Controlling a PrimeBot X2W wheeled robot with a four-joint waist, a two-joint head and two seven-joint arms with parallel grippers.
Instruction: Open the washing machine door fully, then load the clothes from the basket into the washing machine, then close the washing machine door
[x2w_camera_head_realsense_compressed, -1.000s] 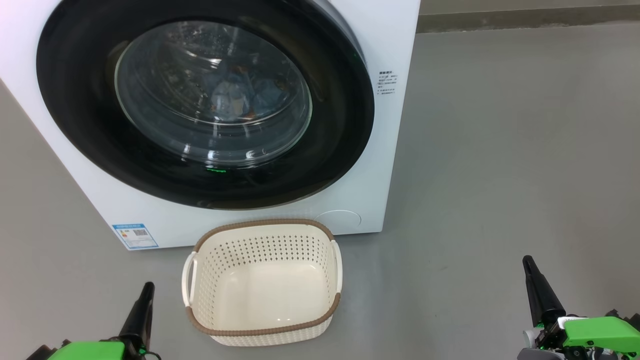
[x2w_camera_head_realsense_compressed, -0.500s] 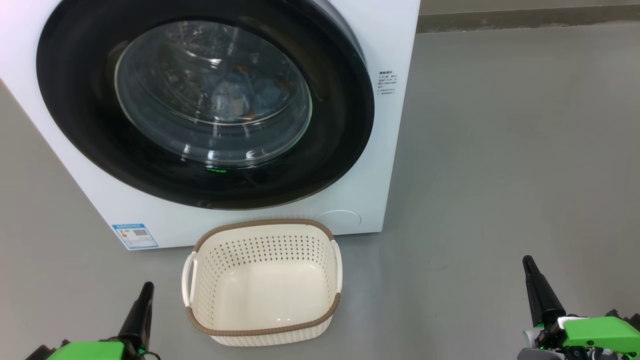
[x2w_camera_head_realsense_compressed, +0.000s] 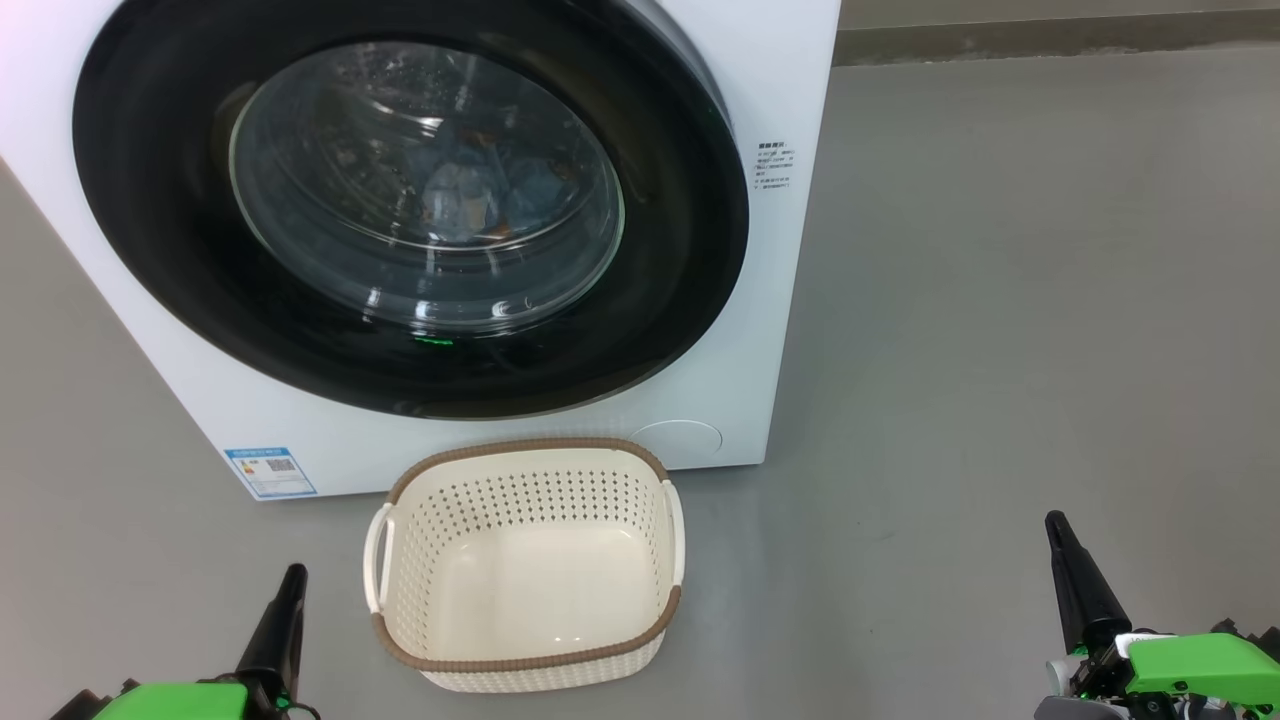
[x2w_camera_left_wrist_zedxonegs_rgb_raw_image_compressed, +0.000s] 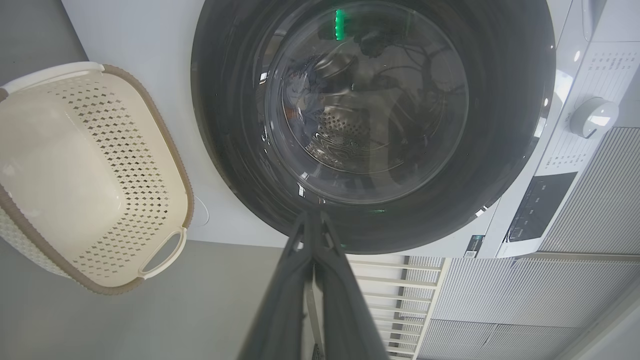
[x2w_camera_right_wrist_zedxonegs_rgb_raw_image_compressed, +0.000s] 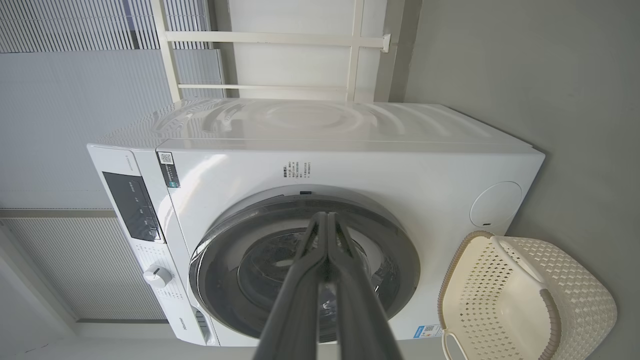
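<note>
**Left tool (x2w_camera_head_realsense_compressed: 293, 585) and right tool (x2w_camera_head_realsense_compressed: 1062, 545) closed and empty; latch unproven**

Each tool has its two fingers pressed together with nothing between them. Both sit low and well back from the washing machine (x2w_camera_head_realsense_compressed: 790, 80), one on either side of the basket (x2w_camera_head_realsense_compressed: 530, 445). The basket stands empty on the floor (x2w_camera_head_realsense_compressed: 1000, 300), just in front of the washing machine. The clothes (x2w_camera_head_realsense_compressed: 480, 195) show as blue fabric inside the drum, behind the glass of the washing machine door (x2w_camera_head_realsense_compressed: 400, 290), which lies against the washing machine's front.

The task looks all but done, and the main risk left is the latch. No view shows whether the door has caught, and an unlatched door could drift open. A corrective push with a narrow, closed tool might skid on the glossy black rim or press on the glass. Fabric pinched at the gasket cannot be ruled out.
</note>
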